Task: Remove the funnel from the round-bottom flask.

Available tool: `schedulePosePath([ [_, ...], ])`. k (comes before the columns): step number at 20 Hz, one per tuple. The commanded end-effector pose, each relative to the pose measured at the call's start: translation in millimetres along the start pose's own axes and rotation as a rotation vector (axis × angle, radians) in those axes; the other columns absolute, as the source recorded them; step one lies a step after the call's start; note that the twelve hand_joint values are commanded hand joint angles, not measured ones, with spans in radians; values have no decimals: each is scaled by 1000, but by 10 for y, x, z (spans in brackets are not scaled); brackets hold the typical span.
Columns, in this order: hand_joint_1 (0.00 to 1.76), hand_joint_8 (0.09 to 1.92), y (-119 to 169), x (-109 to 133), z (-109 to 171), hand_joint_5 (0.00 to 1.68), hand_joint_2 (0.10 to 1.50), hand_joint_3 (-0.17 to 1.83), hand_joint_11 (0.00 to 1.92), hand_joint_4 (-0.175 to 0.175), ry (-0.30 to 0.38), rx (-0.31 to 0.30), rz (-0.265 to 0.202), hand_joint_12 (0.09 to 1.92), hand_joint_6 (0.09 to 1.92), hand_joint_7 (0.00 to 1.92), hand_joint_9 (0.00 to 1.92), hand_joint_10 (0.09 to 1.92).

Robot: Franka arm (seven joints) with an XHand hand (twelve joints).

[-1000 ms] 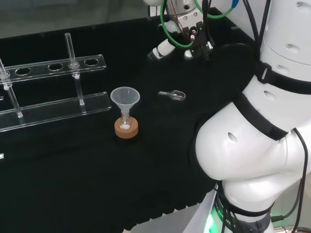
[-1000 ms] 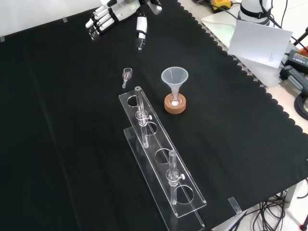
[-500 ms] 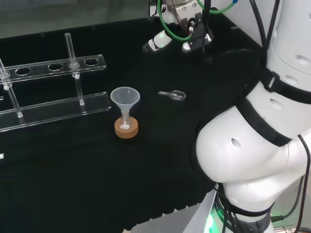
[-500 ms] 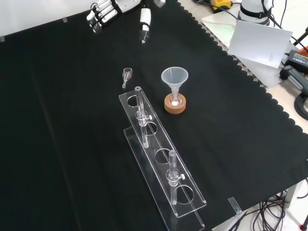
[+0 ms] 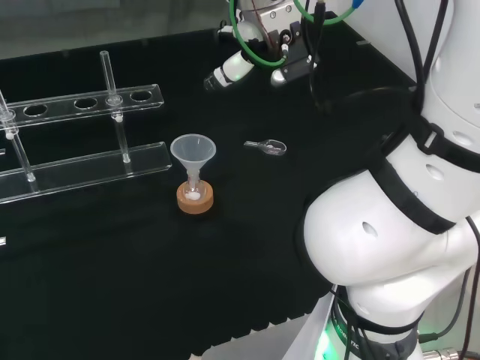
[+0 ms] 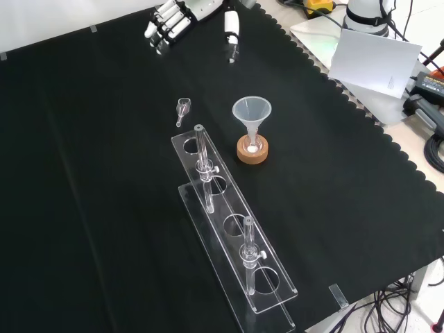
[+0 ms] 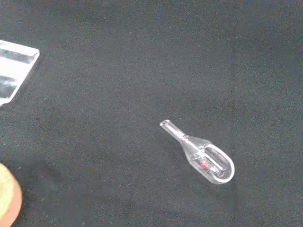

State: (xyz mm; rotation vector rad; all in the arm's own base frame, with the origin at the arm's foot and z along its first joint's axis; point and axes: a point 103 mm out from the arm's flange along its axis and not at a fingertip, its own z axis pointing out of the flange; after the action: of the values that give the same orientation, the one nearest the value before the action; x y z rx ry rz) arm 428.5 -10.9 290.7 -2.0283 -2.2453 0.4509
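A clear plastic funnel (image 5: 193,150) (image 6: 251,109) stands upright with its stem in the neck of a small round-bottom flask (image 5: 195,193) (image 6: 252,144). The flask sits in a cork ring (image 5: 196,201) (image 6: 252,154) and holds a little white matter at its bottom. The hand (image 5: 225,73) (image 6: 182,15) hangs above the cloth, well apart from the funnel. In the head view it is up and to the right of the funnel. In the front view it is at the top edge. Its fingers (image 6: 164,29) are straight and spread and hold nothing.
A small glass scoop (image 5: 268,146) (image 6: 182,107) (image 7: 203,156) lies on the black cloth between hand and funnel. A clear rack (image 5: 82,101) (image 6: 229,229) with glass tubes stands close beside the flask. The cork ring's edge (image 7: 7,198) and a rack corner (image 7: 14,71) show in the wrist view.
The hand has shifted left in the head view and right in the front view, staying above the cloth. Funnel, flask and scoop have not moved.
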Motion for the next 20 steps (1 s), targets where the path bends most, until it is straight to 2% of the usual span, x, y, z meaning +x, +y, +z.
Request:
schedulePosePath([
  [1, 267, 87, -117, 192, 62, 0, 668, 27, 0, 46, 18, 18, -27, 499, 87, 31, 0, 87],
  [4, 268, 87, -166, 297, 72, 0, 666, 23, 0, 38, 22, 32, -46, 471, 87, 16, 0, 87],
  [10, 287, 87, -224, 455, -10, 0, 658, 8, 0, 20, -46, 79, -100, 313, 87, 1, 0, 87],
  [17, 331, 87, -319, 594, -168, 0, 657, 5, 0, 18, -111, 131, -158, 246, 87, 46, 0, 87],
  [20, 338, 87, -360, 658, -190, 0, 659, 5, 0, 18, -116, 167, -155, 236, 87, 53, 0, 87],
])
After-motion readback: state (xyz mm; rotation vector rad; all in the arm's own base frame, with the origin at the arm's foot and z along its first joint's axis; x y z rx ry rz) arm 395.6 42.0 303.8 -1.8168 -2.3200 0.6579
